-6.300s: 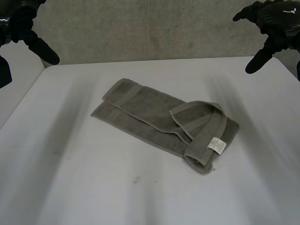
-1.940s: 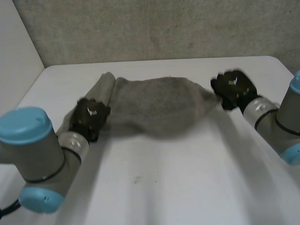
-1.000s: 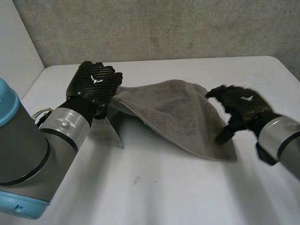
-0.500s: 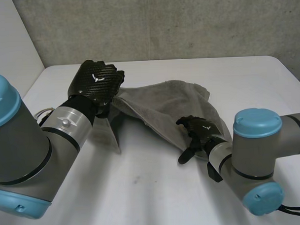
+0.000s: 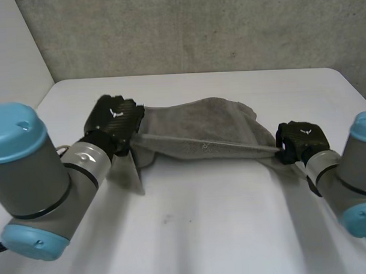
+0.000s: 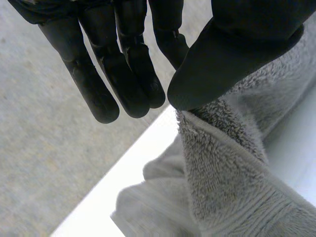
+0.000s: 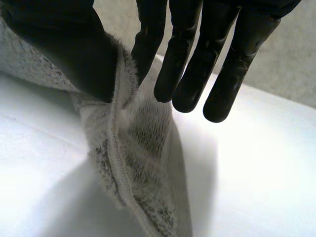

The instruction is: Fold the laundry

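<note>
The grey towel (image 5: pixel 201 130) stretched taut from hand to hand, its loose part drooping onto the white bench (image 5: pixel 192 233). The left hand (image 5: pixel 113 118) pinched one end under its thumb, and the right hand (image 5: pixel 300 142) pinched the other end likewise. Each hand's back bore a small white mark, unreadable.

The towel (image 5: pixel 201 127) is grey terry cloth, rough with looped pile, with a flat stitched hem. The left robot hand (image 5: pixel 113 121) is black, its back woven-looking and slightly glossy, perhaps carbon fibre; on the right robot hand (image 5: pixel 300 142) the fingers (image 7: pixel 180 59) are smooth, matt black. The bench (image 5: pixel 192 233) is white, smooth and faintly shiny. The wall (image 5: pixel 197 28) behind is rough, matt, concrete-like.
</note>
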Available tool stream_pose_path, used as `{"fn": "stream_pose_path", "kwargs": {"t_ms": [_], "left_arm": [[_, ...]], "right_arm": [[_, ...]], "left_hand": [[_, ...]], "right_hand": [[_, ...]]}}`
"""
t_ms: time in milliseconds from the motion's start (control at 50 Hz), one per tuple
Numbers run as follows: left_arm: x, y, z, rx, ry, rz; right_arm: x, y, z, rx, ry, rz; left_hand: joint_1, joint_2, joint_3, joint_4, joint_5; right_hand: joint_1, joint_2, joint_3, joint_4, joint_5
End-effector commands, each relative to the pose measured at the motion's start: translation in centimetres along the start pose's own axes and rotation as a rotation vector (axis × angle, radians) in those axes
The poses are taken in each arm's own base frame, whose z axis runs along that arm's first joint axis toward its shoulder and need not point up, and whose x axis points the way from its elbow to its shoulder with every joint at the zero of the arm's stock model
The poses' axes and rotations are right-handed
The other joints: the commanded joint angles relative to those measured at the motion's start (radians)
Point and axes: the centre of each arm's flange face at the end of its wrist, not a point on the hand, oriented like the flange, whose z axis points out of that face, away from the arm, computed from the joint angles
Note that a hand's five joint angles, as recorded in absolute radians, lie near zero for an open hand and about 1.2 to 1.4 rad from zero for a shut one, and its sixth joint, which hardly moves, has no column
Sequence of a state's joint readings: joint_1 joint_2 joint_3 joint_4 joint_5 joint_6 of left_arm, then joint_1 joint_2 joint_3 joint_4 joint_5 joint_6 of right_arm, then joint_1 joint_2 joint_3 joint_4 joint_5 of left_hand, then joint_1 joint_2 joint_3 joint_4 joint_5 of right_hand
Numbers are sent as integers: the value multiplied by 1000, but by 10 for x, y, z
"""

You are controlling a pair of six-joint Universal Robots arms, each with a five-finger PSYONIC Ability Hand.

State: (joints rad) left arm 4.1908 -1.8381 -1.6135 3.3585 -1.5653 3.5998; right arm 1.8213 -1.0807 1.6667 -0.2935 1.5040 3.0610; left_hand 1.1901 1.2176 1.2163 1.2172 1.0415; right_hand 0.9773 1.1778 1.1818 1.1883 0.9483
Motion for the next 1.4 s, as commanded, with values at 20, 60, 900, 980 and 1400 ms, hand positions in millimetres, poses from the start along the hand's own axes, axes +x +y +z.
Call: {"fn": "stream_pose_path", "kwargs": {"t_ms": [20, 60, 900, 980, 1400], "left_arm": [[14, 38, 20, -54, 16, -30], [17, 43, 23, -58, 19, -58], [-34, -35, -17, -244, 86, 49], [-22, -8, 5, -317, 124, 47], [-119, -178, 80, 636, -423, 56]], "right_arm": [[-5, -32, -16, 98, -132, -29], [-6, -34, -17, 104, -137, -32], [-8, -147, -86, 3, -196, -806], [-16, -130, -67, -47, -235, -817], [-18, -267, -1, 798, 349, -797]], "left_hand": [[206, 179, 180, 179, 180], [206, 179, 180, 179, 180], [206, 179, 180, 179, 180], [206, 179, 180, 179, 180], [206, 179, 180, 179, 180]], "right_hand": [[419, 218, 214, 208, 273], [419, 218, 214, 208, 273], [419, 218, 214, 208, 273], [419, 218, 214, 208, 273], [419, 218, 214, 208, 273]]}}
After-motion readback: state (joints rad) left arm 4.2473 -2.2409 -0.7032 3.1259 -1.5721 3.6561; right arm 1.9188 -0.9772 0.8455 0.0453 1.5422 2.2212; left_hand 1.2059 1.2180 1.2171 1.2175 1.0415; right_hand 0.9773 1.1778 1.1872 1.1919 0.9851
